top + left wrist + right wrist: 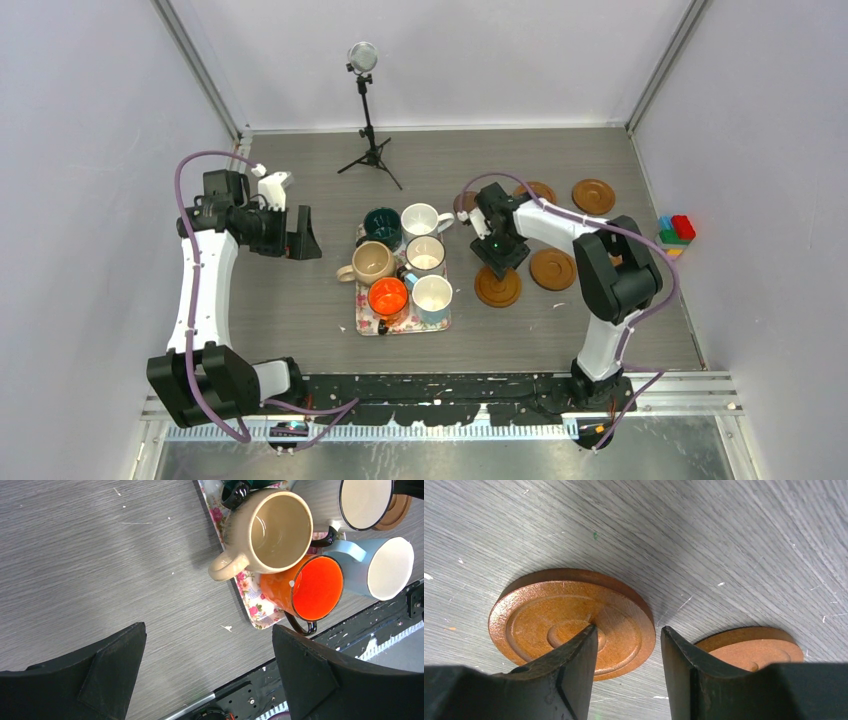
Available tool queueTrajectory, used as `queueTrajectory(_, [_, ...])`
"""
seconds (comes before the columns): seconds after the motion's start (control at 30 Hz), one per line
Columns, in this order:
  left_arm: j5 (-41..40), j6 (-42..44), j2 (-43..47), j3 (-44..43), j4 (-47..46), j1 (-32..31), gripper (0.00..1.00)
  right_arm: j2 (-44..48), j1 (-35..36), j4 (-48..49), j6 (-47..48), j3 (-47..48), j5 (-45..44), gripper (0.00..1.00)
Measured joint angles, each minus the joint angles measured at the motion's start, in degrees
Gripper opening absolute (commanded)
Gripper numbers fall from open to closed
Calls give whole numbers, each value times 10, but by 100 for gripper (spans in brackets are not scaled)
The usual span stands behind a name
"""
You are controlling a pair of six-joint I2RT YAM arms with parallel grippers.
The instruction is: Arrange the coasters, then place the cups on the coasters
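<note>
We see even, bright overhead light on the desk point(300, 330). A soft shadow lies around the coaster point(539, 615). The near jaws blur slightly; the beige mug point(280, 530) shows mild glare.

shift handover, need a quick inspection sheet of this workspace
surface: grey wood-grain table, light scuffs and specks
job's things: six cups packed on a floral tray; at least five coasters to its right, all bare, several partly hidden by the right arm
clutter: toy blocks by the right wall
grippers: left pincer open, empty, beside the tray; right pincer half open, empty, low over a coaster
cables: purple cable looped along each arm, clear of the cups
surroundings: white walls, tripod at the back
</note>
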State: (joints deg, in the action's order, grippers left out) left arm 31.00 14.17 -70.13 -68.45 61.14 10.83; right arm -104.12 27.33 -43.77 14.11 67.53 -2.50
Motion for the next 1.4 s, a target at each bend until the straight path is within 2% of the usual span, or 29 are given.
queueTrajectory(0.57, [-5, -1, 0, 0, 0, 0, 100, -67, -36, -24, -22, 91, 16, 49])
queueTrajectory(1.03, [-5, -4, 0, 0, 0, 0, 100, -78, -41, -25, -31, 104, 57, 49])
queueTrajectory(1.17, [-5, -4, 0, 0, 0, 0, 100, -79, -40, -20, -38, 105, 69, 53])
queueTrajectory(1.4, [-5, -4, 0, 0, 0, 0, 100, -78, -40, -18, -35, 105, 91, 67])
